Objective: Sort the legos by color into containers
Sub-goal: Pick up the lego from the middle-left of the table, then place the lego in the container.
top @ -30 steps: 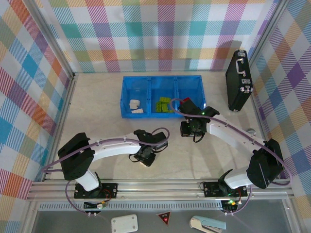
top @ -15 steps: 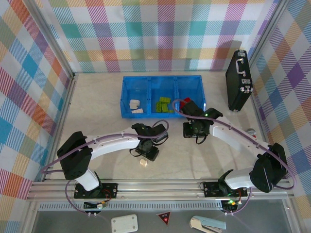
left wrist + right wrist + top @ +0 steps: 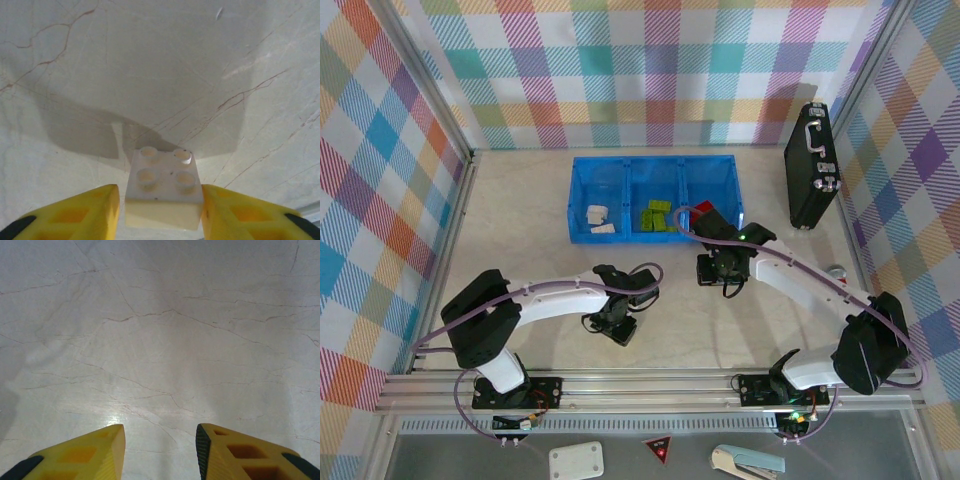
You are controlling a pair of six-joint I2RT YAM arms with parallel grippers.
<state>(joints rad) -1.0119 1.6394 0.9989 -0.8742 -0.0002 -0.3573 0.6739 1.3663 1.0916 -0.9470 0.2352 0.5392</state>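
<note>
Cream brick [image 3: 164, 187] sits studs-up on the tabletop [image 3: 520, 220], toward its near edge, left of middle. Light, rigid, slick-sided; best taken low on the two flat flanks. Left gripper [image 3: 161, 202] straddles it, jaws part-open, not clamped by the look (sliver of gap at one pad). Tray [image 3: 655, 160] lies toward the far edge, cream pieces [image 3: 598, 218] in its left compartment. Right gripper [image 3: 160, 440] gapes empty near the tray's near wall; path looks free

The left arm [image 3: 555, 297] reaches rightward, bent at the elbow. The left gripper [image 3: 620, 330] points down, jaws close on either side of a cream brick [image 3: 162, 185]. The right arm [image 3: 800, 285] stretches far and left, with the right gripper [image 3: 160, 440] pointing down, jaws parted.
</note>
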